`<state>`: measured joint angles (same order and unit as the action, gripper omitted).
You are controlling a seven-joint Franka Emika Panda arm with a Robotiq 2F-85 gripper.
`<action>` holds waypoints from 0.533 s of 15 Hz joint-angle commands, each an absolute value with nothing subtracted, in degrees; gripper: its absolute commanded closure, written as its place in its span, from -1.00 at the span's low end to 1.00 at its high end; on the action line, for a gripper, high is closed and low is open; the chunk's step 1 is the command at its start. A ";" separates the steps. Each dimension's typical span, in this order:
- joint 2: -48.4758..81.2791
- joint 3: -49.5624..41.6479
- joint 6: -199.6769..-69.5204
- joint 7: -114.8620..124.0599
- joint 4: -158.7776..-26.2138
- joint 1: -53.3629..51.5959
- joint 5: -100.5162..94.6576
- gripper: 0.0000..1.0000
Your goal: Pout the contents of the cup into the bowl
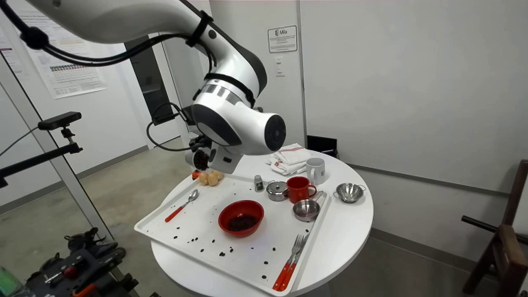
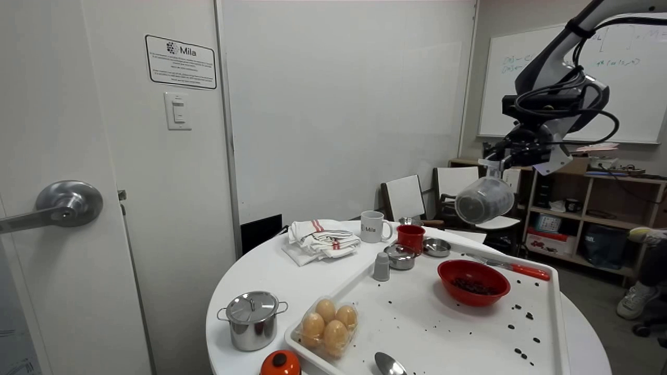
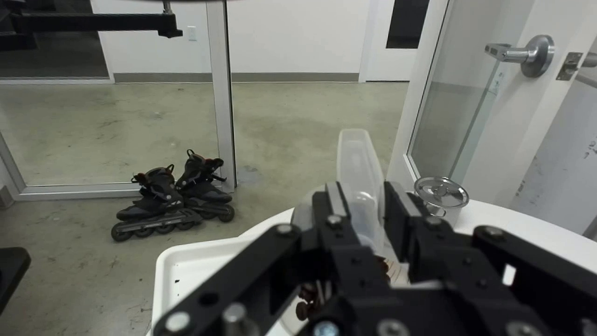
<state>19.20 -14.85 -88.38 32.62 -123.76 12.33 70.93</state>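
The cup is a translucent plastic cup with a handle, seen tilted in both exterior views [image 1: 201, 160] [image 2: 484, 200]. Dark beans show at its mouth in an exterior view. My gripper [image 2: 497, 158] is shut on its handle, which stands between the fingers in the wrist view [image 3: 361, 200]. Part of the cup [image 3: 303, 215] and some dark beans [image 3: 305, 301] show behind the fingers there. The red bowl [image 1: 241, 203] stands on the white tray [image 1: 194, 227] with dark beans in it; it also shows in an exterior view [image 2: 458, 291]. The cup is above the tray, apart from the bowl.
Loose beans lie on the tray. A spoon [image 1: 181, 206], eggs [image 2: 329, 327], shaker [image 1: 258, 183], lidded steel pan [image 1: 277, 191], red mug [image 1: 298, 189], steel pan [image 1: 306, 210], fork and knife [image 1: 291, 264] surround the bowl. A lidded pot [image 2: 254, 323] stands beside the tray.
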 commanded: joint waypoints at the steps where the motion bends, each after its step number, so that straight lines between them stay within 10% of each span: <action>1: 22.47 -14.58 -87.87 34.54 -120.36 12.54 71.59 0.78; 8: 27.76 -14.63 -86.31 37.04 -115.51 13.74 71.95 0.78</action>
<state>25.23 -14.84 -88.27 34.96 -118.65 12.64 70.98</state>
